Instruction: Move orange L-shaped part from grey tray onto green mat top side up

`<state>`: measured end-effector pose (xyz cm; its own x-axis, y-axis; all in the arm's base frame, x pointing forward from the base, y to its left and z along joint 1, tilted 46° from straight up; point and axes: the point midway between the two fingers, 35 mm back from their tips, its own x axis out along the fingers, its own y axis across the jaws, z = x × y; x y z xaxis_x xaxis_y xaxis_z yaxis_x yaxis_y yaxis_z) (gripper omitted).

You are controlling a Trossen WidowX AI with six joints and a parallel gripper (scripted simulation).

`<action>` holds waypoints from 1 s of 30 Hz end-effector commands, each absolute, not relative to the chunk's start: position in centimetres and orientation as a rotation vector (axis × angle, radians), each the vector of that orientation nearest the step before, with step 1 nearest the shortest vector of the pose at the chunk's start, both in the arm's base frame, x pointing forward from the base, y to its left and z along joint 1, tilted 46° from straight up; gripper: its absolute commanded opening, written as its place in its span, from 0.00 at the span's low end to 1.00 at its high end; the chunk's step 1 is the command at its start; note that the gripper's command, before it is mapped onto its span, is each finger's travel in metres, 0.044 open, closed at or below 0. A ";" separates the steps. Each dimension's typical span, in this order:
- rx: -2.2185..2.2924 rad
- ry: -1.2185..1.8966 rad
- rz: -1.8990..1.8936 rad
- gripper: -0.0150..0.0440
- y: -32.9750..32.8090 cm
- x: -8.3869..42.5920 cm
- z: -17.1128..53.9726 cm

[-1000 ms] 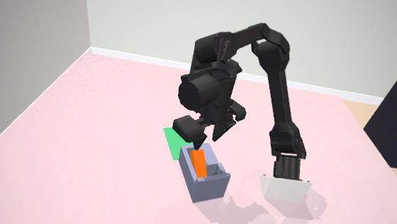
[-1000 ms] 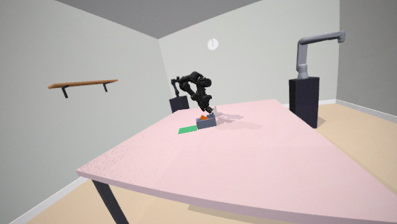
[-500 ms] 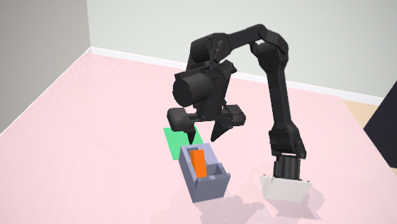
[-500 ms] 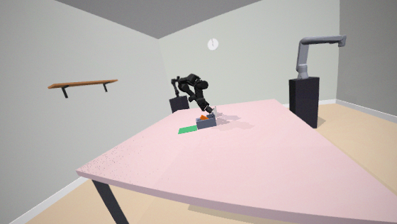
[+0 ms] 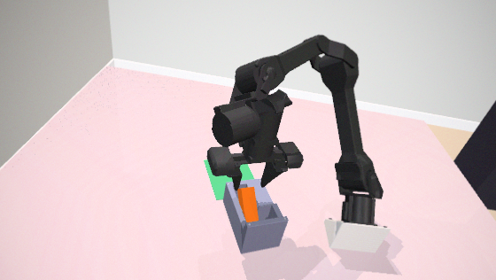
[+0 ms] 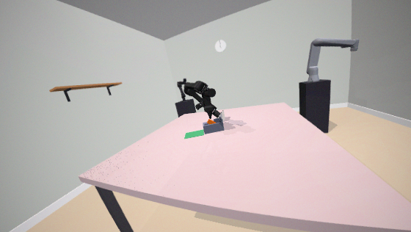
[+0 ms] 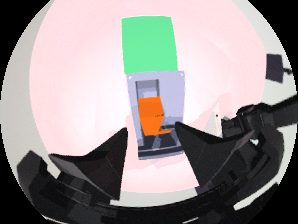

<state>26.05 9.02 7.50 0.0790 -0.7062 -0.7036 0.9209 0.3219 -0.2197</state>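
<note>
Hovering above tray (image 5: 263, 237) (image 6: 213, 128) (image 7: 175, 95) rim, end effector (image 5: 251, 186) (image 6: 210, 117) (image 7: 151, 126) spread open

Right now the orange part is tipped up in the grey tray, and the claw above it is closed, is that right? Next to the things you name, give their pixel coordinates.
Not quite: the claw (image 5: 250, 183) (image 7: 151, 127) above it is open, its fingers apart in the wrist view. The orange part (image 5: 249, 205) (image 6: 211, 122) (image 7: 150, 112) is indeed tipped up in the grey tray (image 5: 263, 237) (image 6: 213, 128) (image 7: 175, 95).
</note>
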 end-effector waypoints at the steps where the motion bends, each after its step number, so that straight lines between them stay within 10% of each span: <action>1: 0.309 0.834 -1.252 0.73 8.3 26.1 7.0; 25: 0.308 0.832 -1.252 0.73 5.9 26.3 4.7; 30: 0.314 0.831 -1.251 0.51 6.2 26.3 4.9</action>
<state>26.29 6.21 4.87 0.0768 -0.7082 -0.7018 0.9213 0.3195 -0.2215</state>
